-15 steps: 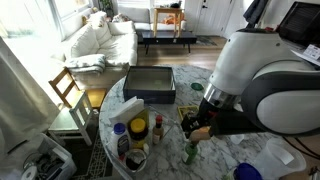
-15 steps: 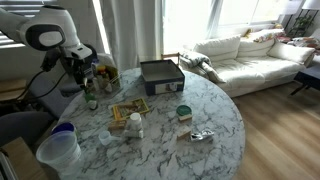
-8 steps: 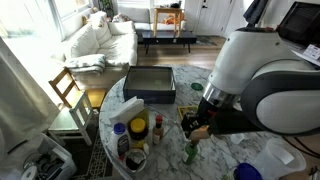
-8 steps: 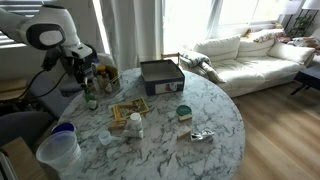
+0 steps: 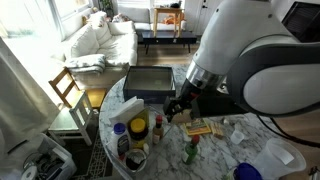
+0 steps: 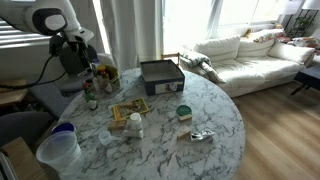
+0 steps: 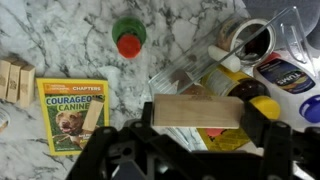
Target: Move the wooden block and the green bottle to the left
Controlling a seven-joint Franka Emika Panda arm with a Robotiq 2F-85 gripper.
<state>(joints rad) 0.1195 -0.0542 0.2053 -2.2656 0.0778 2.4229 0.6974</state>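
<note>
Tan wooden block (image 7: 197, 110) sits level, red-capped green bottle (image 7: 128, 38) upright.

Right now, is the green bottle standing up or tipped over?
Standing up: from above, the green bottle shows its round top and red cap.

- A round marble table (image 6: 212, 108) is shown in both exterior views.
- A dark rectangular tray (image 5: 150, 83) is placed at the table edge towards the sofa.
- A white sofa (image 6: 245, 55) is located beyond the table; a low dark table (image 5: 165, 38) is located near it.
- A wooden chair (image 5: 68, 88) is positioned beside the table.
- A yellow-bordered booklet (image 7: 72, 113), titled "Courageous Canines", is laid flat on the marble.
- A white-capped jar (image 6: 134, 123) is set just beside the booklet.
- A small green-lidded tin (image 6: 184, 112) and a crinkled silver item (image 6: 200, 135) are placed near each other.
- A clear tub is set at the table edge.
- A yellow container (image 5: 138, 127) is grouped with other jars.
</note>
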